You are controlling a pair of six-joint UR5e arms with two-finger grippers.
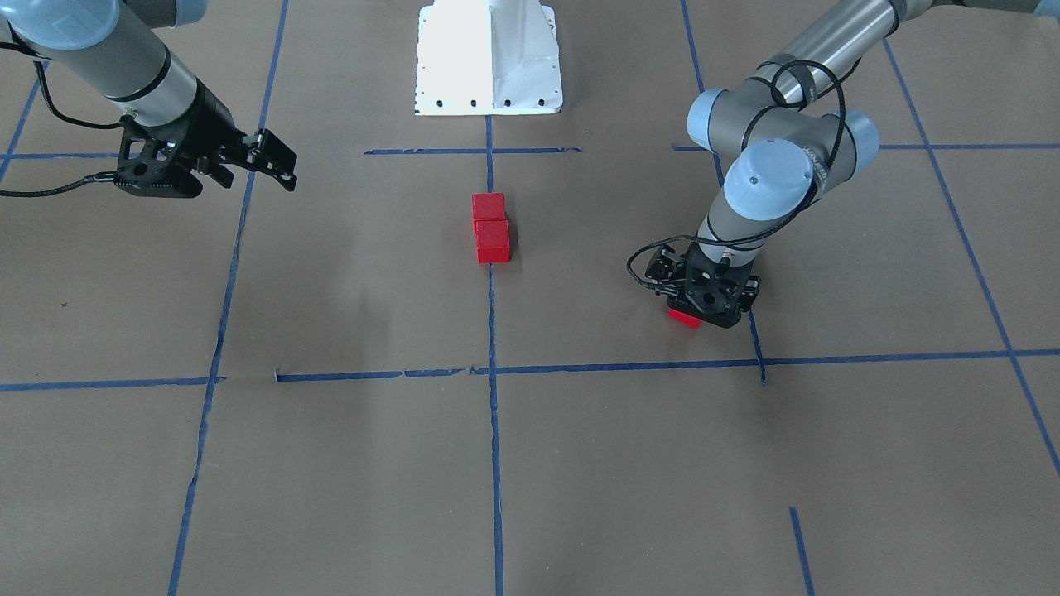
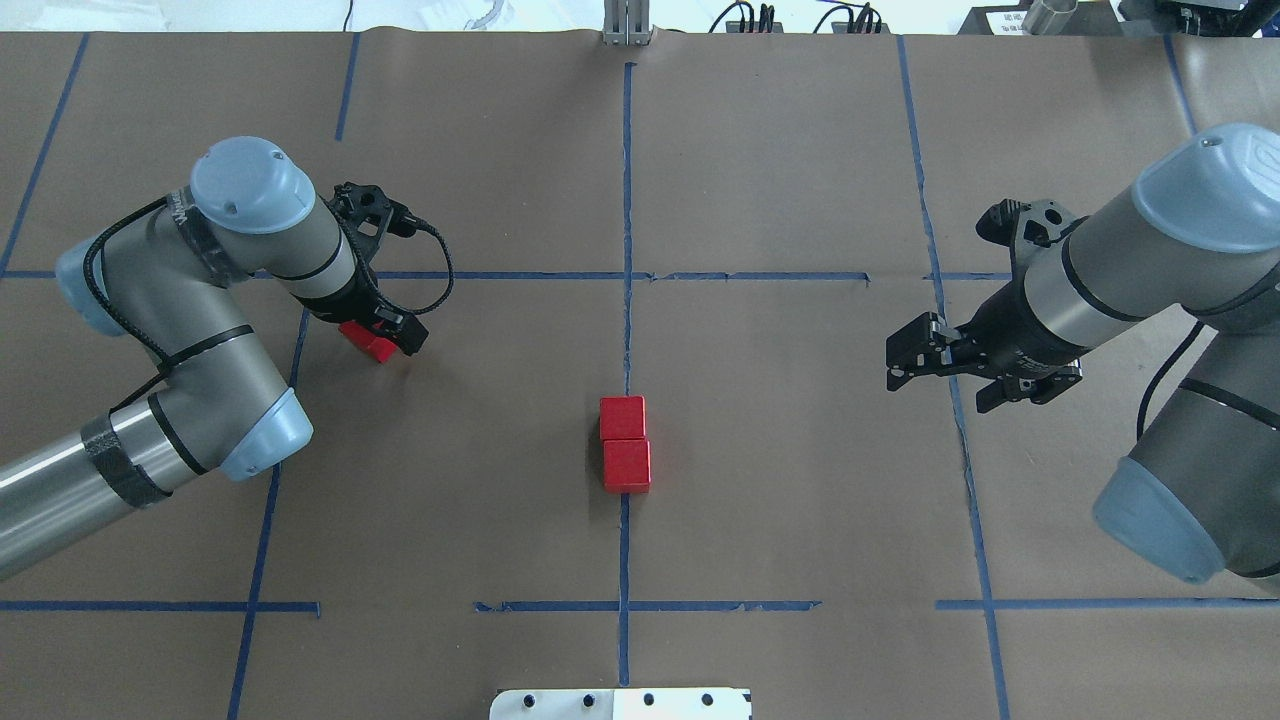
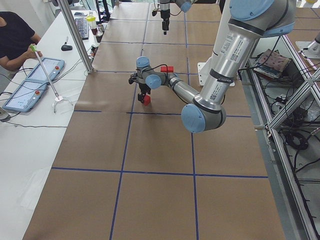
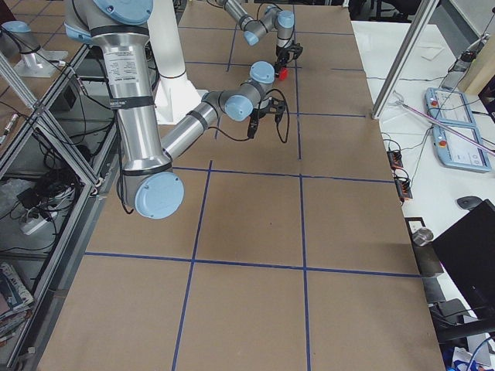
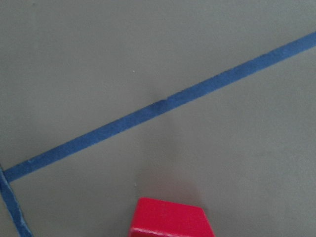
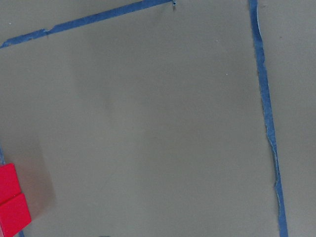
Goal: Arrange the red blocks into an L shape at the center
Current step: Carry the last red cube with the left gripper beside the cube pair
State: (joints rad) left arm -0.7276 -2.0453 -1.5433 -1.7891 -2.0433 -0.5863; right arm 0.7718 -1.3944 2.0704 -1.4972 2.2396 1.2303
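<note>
Two red blocks (image 2: pixel 625 465) touch in line at the center (image 2: pixel 640 340). Our left tool (image 2: pixel 392 338) sits over the third block (image 2: pixel 366 343), and we cannot tell its grip. The right tool (image 2: pixel 900 360) hangs released. Next, we judge, it goes sideways against one end.

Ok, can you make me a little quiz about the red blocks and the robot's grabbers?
1. True or false: the right gripper is open and holds nothing.
2. How many red blocks touch each other on the middle blue tape line?
3. The third block is right at which one? A) the left gripper B) the right gripper C) neither

Key: 1 true. 2 two. 3 A.
</note>
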